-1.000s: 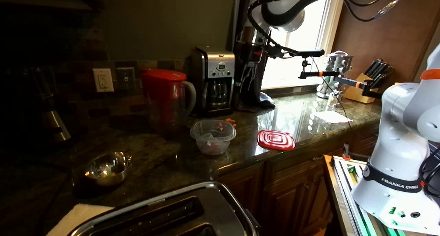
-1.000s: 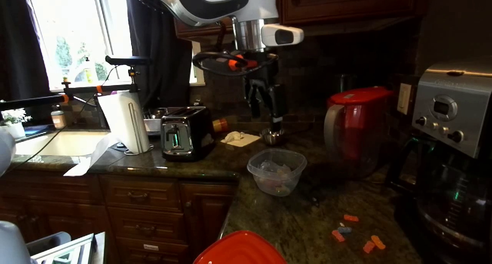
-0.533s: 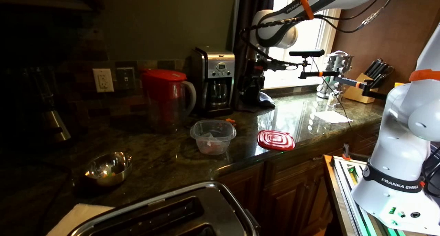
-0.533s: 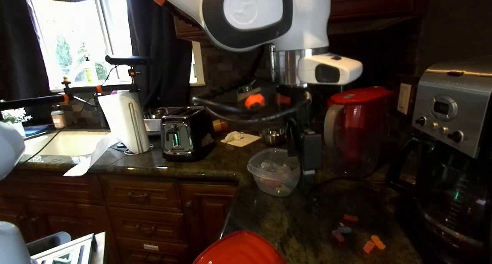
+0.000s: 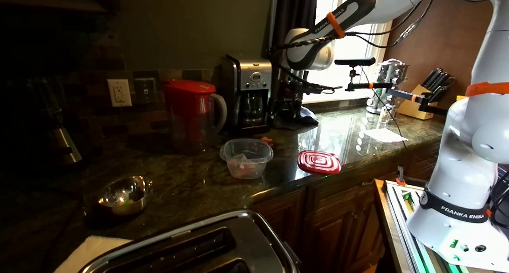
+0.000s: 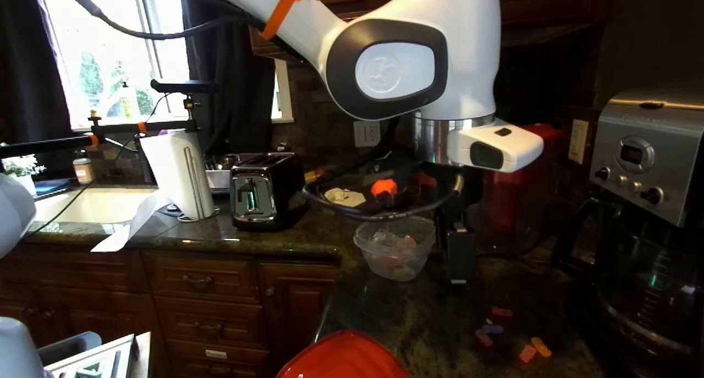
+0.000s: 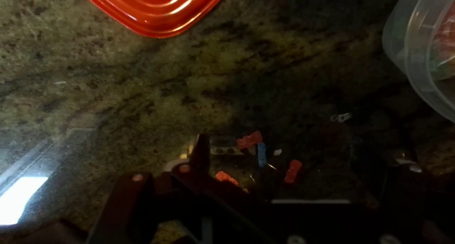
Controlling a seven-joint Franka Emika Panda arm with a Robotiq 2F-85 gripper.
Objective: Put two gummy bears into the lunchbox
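Currently, my pincer point(image 7: 293, 153) wide over the counter point(image 6: 379, 312), gummy bears point(image 7: 250, 140) back from its edge, lunchbox point(image 6: 393, 256) near its inner corner

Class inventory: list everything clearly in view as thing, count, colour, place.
Gummy bears: five loose, red, orange and blue, on counter
Lunchbox: one, clear, on counter
Lid: one, red, near lunchbox
Metal bowl: one, silver, on counter
Coffee maker: one, silver and black, on counter
Pitcher: one, red, near coffee maker
Toaster: one, black and silver, on counter
Paper towel roll: one, white, near toaster
Sink: one, cream, below window
Potted plant: one, white, near sink
Knife block: one, tan, on counter
Cabinets: several, brown, below counter
Robot arm: one, white, over counter
Gripper: one, black, open, above counter
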